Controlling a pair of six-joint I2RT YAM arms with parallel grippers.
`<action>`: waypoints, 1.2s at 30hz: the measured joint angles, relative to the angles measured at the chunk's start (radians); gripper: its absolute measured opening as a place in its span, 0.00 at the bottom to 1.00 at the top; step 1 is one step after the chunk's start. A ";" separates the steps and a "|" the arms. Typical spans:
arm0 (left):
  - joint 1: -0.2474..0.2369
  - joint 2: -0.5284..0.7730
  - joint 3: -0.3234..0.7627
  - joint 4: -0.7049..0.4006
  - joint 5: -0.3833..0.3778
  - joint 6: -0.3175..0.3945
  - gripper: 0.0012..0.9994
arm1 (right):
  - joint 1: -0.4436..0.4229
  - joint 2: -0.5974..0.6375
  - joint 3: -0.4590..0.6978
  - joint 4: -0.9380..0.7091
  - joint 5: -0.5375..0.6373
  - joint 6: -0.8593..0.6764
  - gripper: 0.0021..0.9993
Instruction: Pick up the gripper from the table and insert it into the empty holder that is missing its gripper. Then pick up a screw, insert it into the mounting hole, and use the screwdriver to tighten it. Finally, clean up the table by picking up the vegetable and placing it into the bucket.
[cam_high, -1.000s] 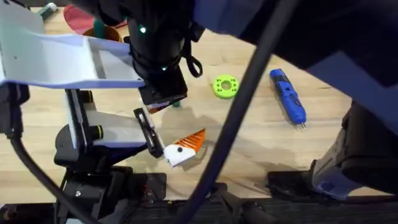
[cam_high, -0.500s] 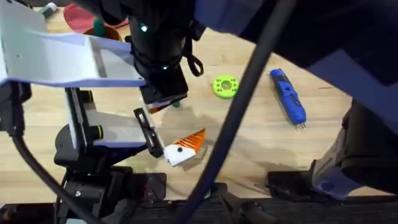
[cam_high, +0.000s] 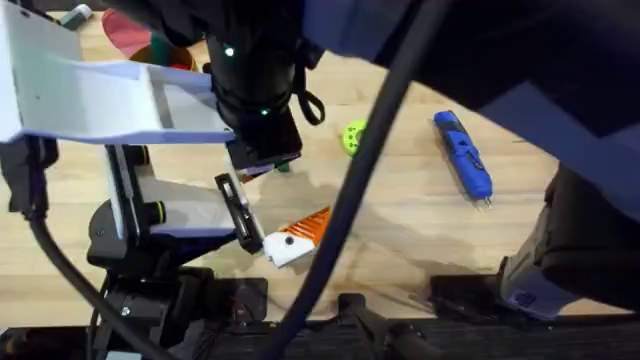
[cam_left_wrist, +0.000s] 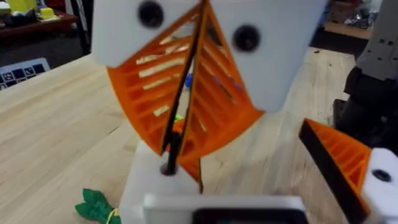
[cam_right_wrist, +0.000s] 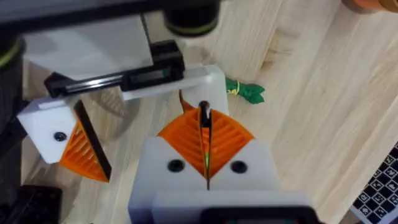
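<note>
My right gripper is shut, its orange ribbed pads pinching a piece, seen edge-on as a thin dark-edged orange sliver. It holds the piece right at the white holder on my left gripper. That left gripper stands open, and its other finger carries an orange pad. In the overhead view the right wrist hangs over this spot. The vegetable lies on the wood just beside them. The blue screwdriver lies at the right. An orange bit of the bucket peeks out at the back left.
A lime-green disc sits mid-table, half covered by a dark cable crossing the overhead view. A pink pouch lies by the bucket. The right arm's dark bulk spans the top and right. Bare wood lies between the disc and the screwdriver.
The dark cable has swung left and now covers half of the green disc. Both grippers and the held piece stay where they were.
</note>
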 joint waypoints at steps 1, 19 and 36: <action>0.000 0.000 0.000 0.000 0.000 0.000 0.99 | 0.000 0.002 0.000 0.000 0.000 0.000 0.00; 0.000 0.000 0.000 0.000 0.000 0.000 0.99 | 0.000 0.017 -0.002 0.009 -0.023 0.001 0.00; 0.000 0.000 0.000 -0.001 0.004 0.000 0.99 | -0.003 0.017 -0.002 0.004 -0.045 0.001 0.00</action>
